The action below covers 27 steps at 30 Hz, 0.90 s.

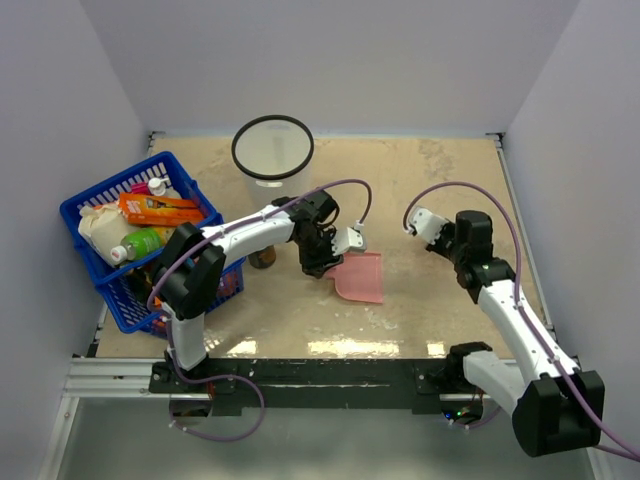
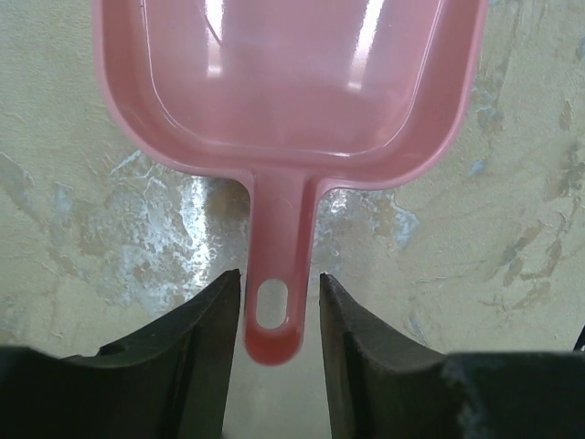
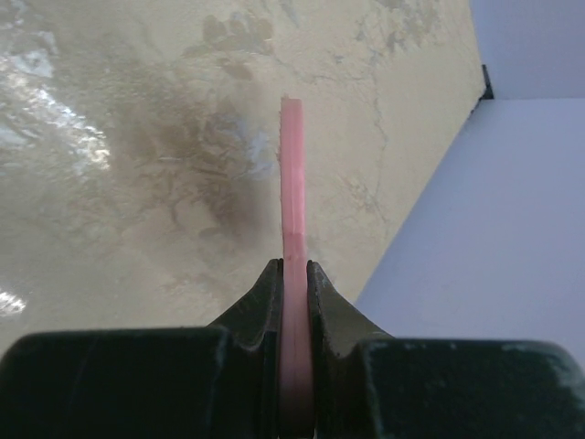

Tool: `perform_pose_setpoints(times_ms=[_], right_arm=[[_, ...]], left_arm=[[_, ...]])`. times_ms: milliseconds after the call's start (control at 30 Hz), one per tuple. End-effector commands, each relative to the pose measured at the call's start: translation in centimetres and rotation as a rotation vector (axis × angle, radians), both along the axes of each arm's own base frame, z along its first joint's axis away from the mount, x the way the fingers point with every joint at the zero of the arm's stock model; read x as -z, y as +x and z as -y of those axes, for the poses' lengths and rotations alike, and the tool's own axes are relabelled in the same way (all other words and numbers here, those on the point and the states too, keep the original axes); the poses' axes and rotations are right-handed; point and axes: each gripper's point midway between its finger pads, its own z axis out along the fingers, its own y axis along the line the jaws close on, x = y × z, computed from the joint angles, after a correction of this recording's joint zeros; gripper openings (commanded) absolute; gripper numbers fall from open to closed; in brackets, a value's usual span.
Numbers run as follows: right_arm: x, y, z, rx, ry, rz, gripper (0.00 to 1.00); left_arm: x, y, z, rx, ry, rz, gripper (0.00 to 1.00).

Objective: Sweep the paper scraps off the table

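Note:
A pink dustpan (image 1: 362, 277) lies flat on the beige table (image 1: 450, 170); in the left wrist view the dustpan (image 2: 292, 82) is empty. My left gripper (image 1: 322, 264) is open, its jaws on either side of the pan's handle (image 2: 277, 274) with small gaps, as the left wrist view (image 2: 279, 311) shows. My right gripper (image 1: 414, 222) is shut on a thin pink strip (image 3: 291, 183), seen edge-on between the jaws in the right wrist view (image 3: 293, 279), above the table near the right wall. I see no paper scraps in any view.
A blue basket (image 1: 110, 180) full of groceries stands at the left. A round bin with a black rim (image 1: 272, 150) stands at the back. A small brown object (image 1: 263, 258) sits beside the basket. A wall (image 3: 512, 229) bounds the table's right edge.

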Motion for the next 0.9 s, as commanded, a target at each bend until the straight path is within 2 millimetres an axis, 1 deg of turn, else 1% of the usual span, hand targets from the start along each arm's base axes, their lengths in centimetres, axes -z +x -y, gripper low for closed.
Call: perform_pose_setpoints(times_ms=[0, 67, 133, 167, 200, 233, 267, 300, 333, 367, 400, 433, 467, 500, 533, 567, 600, 633, 667, 700, 733, 767, 800, 833, 867], right_arm=[[1.3, -1.6, -1.1, -0.005, 0.077, -0.069, 0.08], [2.1, -2.4, -1.4, -0.006, 0.097, -0.122, 0.08], [2.1, -2.9, -1.6, 0.011, 0.127, -0.145, 0.09], [2.6, -3.6, -1.8, 0.009, 0.135, -0.183, 0.12], [2.6, -4.0, -1.8, 0.016, 0.148, -0.193, 0.14], [2.6, -4.4, -1.8, 0.017, 0.147, -0.206, 0.16], [3.0, -5.4, -2.0, 0.008, 0.156, -0.249, 0.19], [3.0, -6.0, -2.4, -0.014, 0.172, -0.266, 0.28], [2.9, -6.4, -2.6, -0.023, 0.178, -0.282, 0.32], [3.4, -7.7, -2.7, -0.033, 0.183, -0.338, 0.36], [3.4, -8.4, -3.3, -0.063, 0.2, -0.366, 0.44], [2.7, -8.8, -3.6, -0.078, 0.214, -0.371, 0.49], [3.0, -10.3, -3.8, -0.089, 0.22, -0.428, 0.52], [1.8, -10.4, -4.1, -0.103, 0.234, -0.424, 0.55], [1.3, -10.9, -4.8, -0.13, 0.264, -0.438, 0.66], [0.9, -11.7, -4.9, -0.126, 0.281, -0.469, 0.69], [-0.8, -11.4, -5.4, -0.124, 0.314, -0.448, 0.73], [-1.4, -11.4, -6.0, -0.134, 0.345, -0.463, 0.78], [-2.1, -11.4, -6.3, -0.124, 0.37, -0.474, 0.8], [-4.0, -10.7, -6.7, -0.109, 0.411, -0.441, 0.81], [-4.8, -10.4, -7.0, -0.101, 0.43, -0.436, 0.82], [-5.3, -9.9, -7.1, -0.085, 0.447, -0.441, 0.82], [-6.8, -9.1, -7.2, -0.05, 0.483, -0.405, 0.83], [-7.3, -8.5, -7.0, -0.012, 0.496, -0.381, 0.83], [-8.7, -6.2, -5.5, 0.094, 0.489, -0.256, 0.83]], left_arm=[[-0.1, 0.1, 0.6, -0.017, -0.031, 0.005, 0.46], [-0.4, 0.0, 0.6, -0.013, -0.034, 0.004, 0.49], [-1.0, 0.0, 0.6, -0.01, -0.04, 0.01, 0.52], [-1.6, 0.0, 0.6, -0.005, -0.045, 0.016, 0.59], [-2.1, 0.1, 0.7, -0.004, -0.052, 0.025, 0.71], [-2.5, 0.2, 0.6, -0.006, -0.053, 0.036, 0.77], [-3.6, 0.5, 0.8, -0.018, -0.075, 0.059, 0.91], [-4.3, 0.6, 0.8, -0.025, -0.085, 0.076, 0.94], [-5.0, 0.7, 0.9, -0.03, -0.099, 0.089, 0.95], [-6.4, 0.7, 1.1, -0.035, -0.131, 0.112, 0.96], [-7.1, 0.7, 1.2, -0.037, -0.146, 0.122, 0.96], [-7.8, 0.7, 1.3, -0.04, -0.164, 0.128, 0.96], [-9.2, 0.8, 1.5, -0.041, -0.188, 0.149, 0.96], [-10.0, 0.8, 1.6, -0.041, -0.201, 0.159, 0.96], [-10.8, 0.9, 1.5, -0.045, -0.209, 0.171, 0.96], [-12.5, 1.1, 1.6, -0.05, -0.235, 0.199, 0.97], [-13.3, 1.2, 1.6, -0.053, -0.248, 0.215, 0.98], [-14.2, 1.3, 1.7, -0.058, -0.264, 0.232, 0.98], [-16.0, 1.4, 1.8, -0.059, -0.294, 0.263, 0.99], [-16.7, 1.4, 1.8, -0.06, -0.304, 0.274, 0.99], [-17.4, 1.6, 1.6, -0.068, -0.306, 0.294, 0.99], [-18.6, 1.7, 1.5, -0.077, -0.315, 0.314, 0.99], [-18.9, 1.9, 1.3, -0.083, -0.309, 0.324, 0.99], [-19.2, 2.1, 0.9, -0.107, -0.295, 0.336, 0.99], [-19.4, 2.2, 0.5, -0.126, -0.29, 0.341, 0.99]])
